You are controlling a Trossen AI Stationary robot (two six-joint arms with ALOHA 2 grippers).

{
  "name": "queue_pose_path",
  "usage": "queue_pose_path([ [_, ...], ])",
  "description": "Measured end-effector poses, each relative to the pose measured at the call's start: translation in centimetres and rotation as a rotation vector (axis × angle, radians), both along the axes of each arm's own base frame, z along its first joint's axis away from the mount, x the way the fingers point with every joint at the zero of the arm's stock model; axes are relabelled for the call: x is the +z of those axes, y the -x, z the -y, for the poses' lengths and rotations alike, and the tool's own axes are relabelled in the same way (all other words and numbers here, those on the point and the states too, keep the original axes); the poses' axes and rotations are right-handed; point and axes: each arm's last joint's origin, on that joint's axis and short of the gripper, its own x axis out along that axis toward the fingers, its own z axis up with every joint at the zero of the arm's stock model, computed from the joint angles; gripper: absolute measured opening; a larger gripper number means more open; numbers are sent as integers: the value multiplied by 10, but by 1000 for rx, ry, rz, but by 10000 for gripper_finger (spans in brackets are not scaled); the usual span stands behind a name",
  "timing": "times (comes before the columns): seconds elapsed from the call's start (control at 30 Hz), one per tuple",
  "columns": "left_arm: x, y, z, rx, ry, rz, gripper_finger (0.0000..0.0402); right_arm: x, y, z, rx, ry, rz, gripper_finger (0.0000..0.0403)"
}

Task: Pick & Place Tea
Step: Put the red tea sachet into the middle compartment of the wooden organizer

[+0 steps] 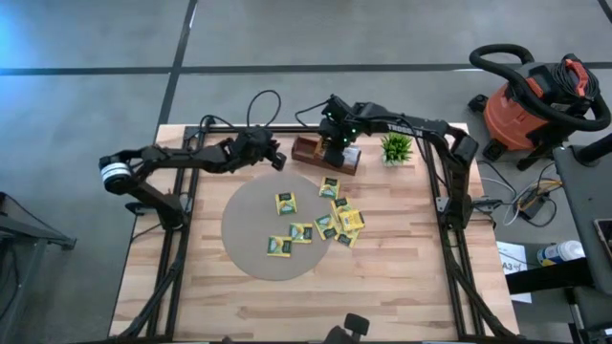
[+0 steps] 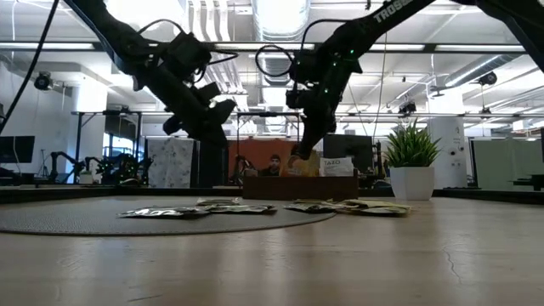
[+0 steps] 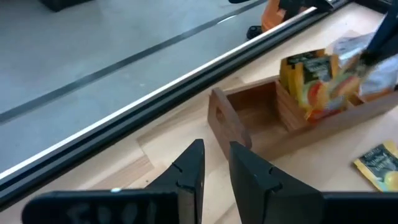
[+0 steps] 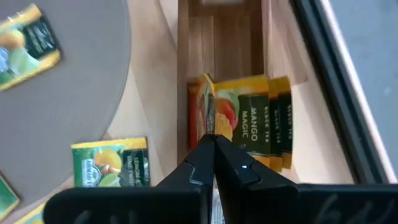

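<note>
Several tea sachets (image 1: 325, 225) scattered around the counter's (image 1: 382, 287) centre, more upright in the wooden tray (image 1: 327, 153) at 12 o'clock; likely light, flimsy, best edge-pinched; right pincer (image 4: 213, 144) clenched on one, left pincer (image 3: 214, 163) ajar, empty.

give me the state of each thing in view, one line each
left gripper: fingers slightly apart, empty, raised near the tray's empty end
right gripper: fingers shut on an orange-red paper tea sachet over the tray
brown wooden compartment tray: one end empty, upright sachets in the middle
loose yellow and green tea sachets: lying flat on the table and round grey mat
small green potted plant: upright
</note>
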Motion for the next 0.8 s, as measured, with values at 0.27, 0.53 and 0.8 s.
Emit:
queue_pose_path([
  [0.27,0,6,-10,6,19,12,67,-28,-14,5,14,-74,-80,8],
  [0.53,0,6,-11,-12,27,28,67,15,-19,8,31,-7,-27,8],
  [0.8,8,1,-11,-85,8,126,67,14,-19,5,94,-51,-221,8],
])
